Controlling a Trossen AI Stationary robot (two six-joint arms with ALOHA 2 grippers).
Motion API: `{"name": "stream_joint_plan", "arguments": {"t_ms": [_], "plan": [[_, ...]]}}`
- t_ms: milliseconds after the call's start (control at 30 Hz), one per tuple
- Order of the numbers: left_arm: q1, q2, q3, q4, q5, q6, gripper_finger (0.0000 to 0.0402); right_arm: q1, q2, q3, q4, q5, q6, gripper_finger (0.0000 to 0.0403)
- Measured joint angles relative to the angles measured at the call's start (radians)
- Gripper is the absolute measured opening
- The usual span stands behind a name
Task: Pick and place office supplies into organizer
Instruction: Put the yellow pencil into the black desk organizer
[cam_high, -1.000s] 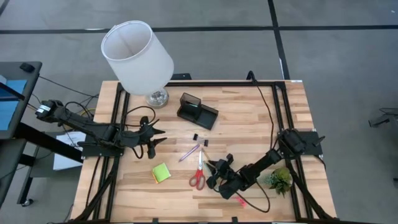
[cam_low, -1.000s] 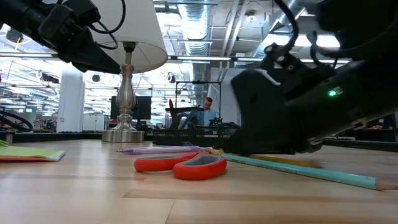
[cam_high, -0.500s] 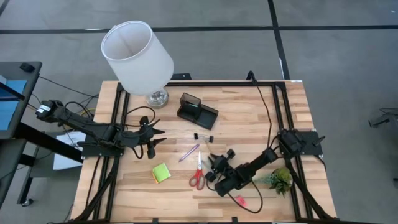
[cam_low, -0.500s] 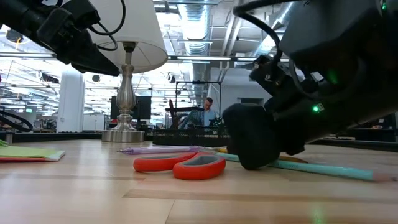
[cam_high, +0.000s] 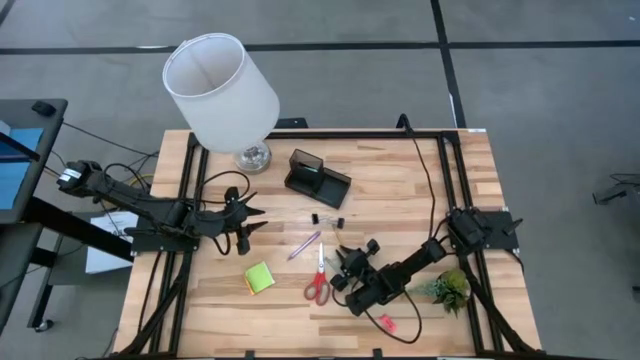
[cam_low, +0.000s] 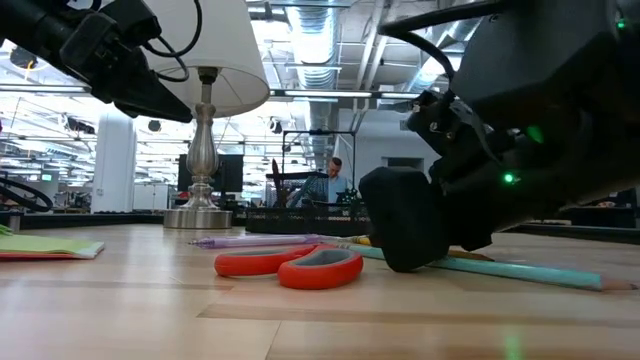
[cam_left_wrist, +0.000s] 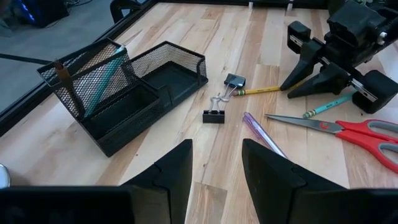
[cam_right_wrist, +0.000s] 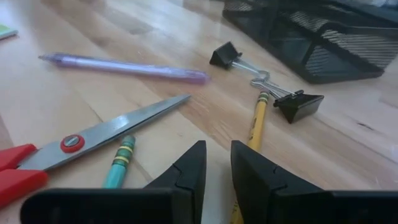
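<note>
Two pencils (cam_right_wrist: 254, 127) lie just ahead of the right gripper (cam_right_wrist: 217, 163).

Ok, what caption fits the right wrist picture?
Right hand hovers over a yellow pencil, beside scissors and black clips.

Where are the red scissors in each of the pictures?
High view: the scissors lie near the table's front middle, just left of the right gripper.
Low view: the red handles lie at centre, on the wood.
Left wrist view: at the right edge, blades pointing left.
Right wrist view: at lower left, blade pointing to the upper right.
Shared landmark: the purple pen lies beside the blades.
</note>
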Motion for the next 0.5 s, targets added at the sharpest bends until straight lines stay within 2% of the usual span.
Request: {"name": "stream_joint_plan", "arguments": {"t_ms": [100, 300, 500], "plan": [[0.000, 0.000, 0.000, 0.000, 0.000, 0.000, 0.0132, 0.011, -0.013, 0.027, -0.014, 0.033, -0.055, 0.0070], [0.000, 0.000, 0.000, 0.001, 0.000, 0.000, 0.0132, 0.013, -0.061, 0.032, -0.066, 0.012, -0.105, 0.0070], [0.000, 0.000, 0.000, 0.001, 0.000, -0.001, 0.0132, -0.002, -0.072, 0.034, -0.252, -0.003, 0.107, 0.0070]]}}
